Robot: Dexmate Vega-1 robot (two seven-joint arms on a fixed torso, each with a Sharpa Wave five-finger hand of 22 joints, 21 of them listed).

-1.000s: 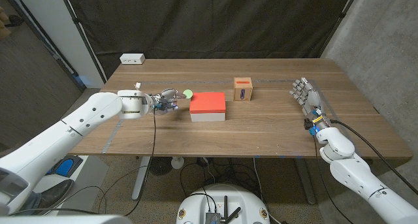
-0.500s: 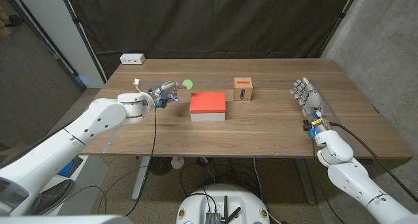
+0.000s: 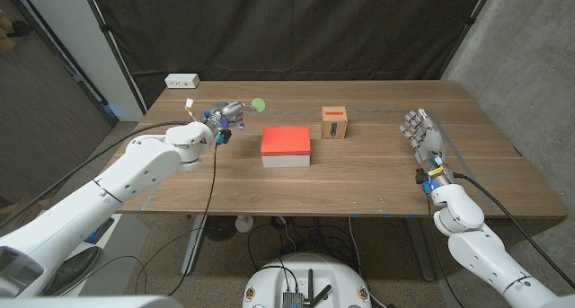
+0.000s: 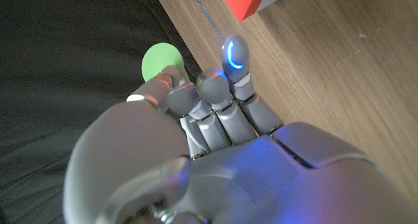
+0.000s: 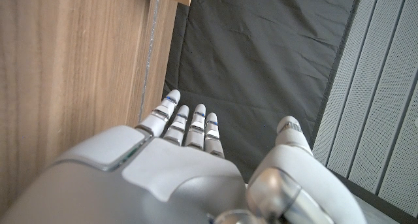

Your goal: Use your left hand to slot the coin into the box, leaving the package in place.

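The left hand [image 3: 226, 116], pinching the green coin [image 3: 258, 103], had lifted it higher, with the slotted box [image 3: 335, 123] well apart.

The left arm reaches in from the lower left corner, forearm angled up over the wooden table [image 3: 377, 178]. Its left hand [image 3: 226, 118] is raised above the surface, fingertips [image 4: 168, 76] pinching a small round green coin [image 3: 258, 103]. The right arm lies along the right side; the right hand [image 3: 420, 131] has its fingers straight, close together, pointing away from the robot and holding nothing.
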